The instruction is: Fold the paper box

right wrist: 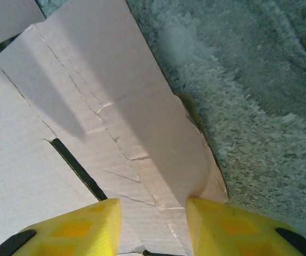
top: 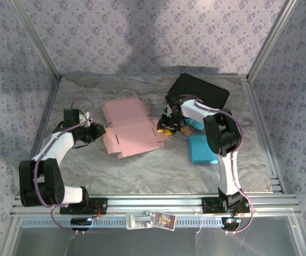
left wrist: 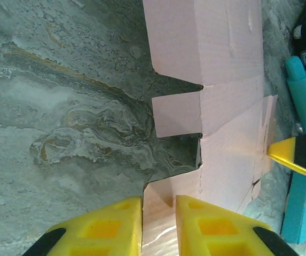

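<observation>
Overhead view. Paper box [top: 128,128] lies opened out flat, pink, around the middle of the worktop [top: 142,170], a little toward the far edge and the left side. Left gripper [top: 100,129] sits at the box's left edge, right gripper [top: 165,128] at its right edge, one on each side of the sheet. Black case [top: 203,88] is near the far right corner. Teal box [top: 202,149] is toward the right edge, apart from the pink sheet.

Left wrist view. Yellow fingers [left wrist: 102,229] of the left gripper stand close together, with a narrow flap [left wrist: 158,210] of the paper box between them and filling the gap; they are not pinched onto it yet. Beyond the flap the pink panels run away across grey marbled worktop. A yellow and black fingertip [left wrist: 297,154] of the right gripper shows at the sheet's other edge, the teal box just beside it.

Right wrist view. Right gripper's fingers [right wrist: 83,226] stand partly apart, straddling a creased pink panel. The panel's outer edge meets the right-hand finger. Whether the fingers actually grip the card, cannot tell. Bare worktop lies beside the panel.
</observation>
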You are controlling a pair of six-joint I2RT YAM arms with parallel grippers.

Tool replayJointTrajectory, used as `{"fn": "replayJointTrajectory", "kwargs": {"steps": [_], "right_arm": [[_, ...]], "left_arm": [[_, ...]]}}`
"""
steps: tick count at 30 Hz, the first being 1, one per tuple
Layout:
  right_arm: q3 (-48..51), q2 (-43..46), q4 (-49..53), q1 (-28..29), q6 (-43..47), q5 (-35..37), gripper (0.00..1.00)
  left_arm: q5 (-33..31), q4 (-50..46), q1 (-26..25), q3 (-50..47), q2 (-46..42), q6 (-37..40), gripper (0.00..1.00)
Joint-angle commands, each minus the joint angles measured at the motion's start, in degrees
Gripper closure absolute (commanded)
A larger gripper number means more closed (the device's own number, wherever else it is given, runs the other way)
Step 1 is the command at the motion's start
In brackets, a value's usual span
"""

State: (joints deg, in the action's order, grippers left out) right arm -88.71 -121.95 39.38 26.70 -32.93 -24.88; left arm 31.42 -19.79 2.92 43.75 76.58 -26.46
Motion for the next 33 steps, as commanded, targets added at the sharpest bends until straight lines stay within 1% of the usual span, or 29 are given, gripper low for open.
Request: {"fn": "replayJointTrajectory", "kwargs": {"steps": [1,8,14,18,22,27,33], "right_arm": [[-0.5,-2.5,2.8,-0.5,1.1,2.5,0.60],[-0.7,-2.9,3.0,-0.8,1.2,2.5,0.60],[-1.4,-3.2,3.2,-0.8,1.2,2.4,0.60],[-1.5,-3.2,3.3,-0.7,1.1,2.4,0.60],[-1.4,-3.2,3.3,-0.9,1.1,2.4,0.60],[-1.7,-3.4,3.3,-0.9,0.9,2.4,0.60],[-1.9,-3.4,3.4,-0.9,0.8,2.5,0.60]], "left_arm": [[2.3,1.5,0.8,-0.3,-2.4,-1.8,0.75],[5.6,3.8,1.4,-0.4,-2.9,-5.0,0.71],[9.3,6.2,1.5,-1.7,0.2,-6.0,0.70],[9.6,10.5,1.5,-3.3,-0.9,-9.1,0.71],[11.2,15.0,1.4,-4.6,-0.8,-12.5,0.72],[10.8,10.3,1.4,-3.9,1.1,-9.2,0.74],[11.2,13.8,1.4,-5.5,2.1,-10.8,0.74]]}}
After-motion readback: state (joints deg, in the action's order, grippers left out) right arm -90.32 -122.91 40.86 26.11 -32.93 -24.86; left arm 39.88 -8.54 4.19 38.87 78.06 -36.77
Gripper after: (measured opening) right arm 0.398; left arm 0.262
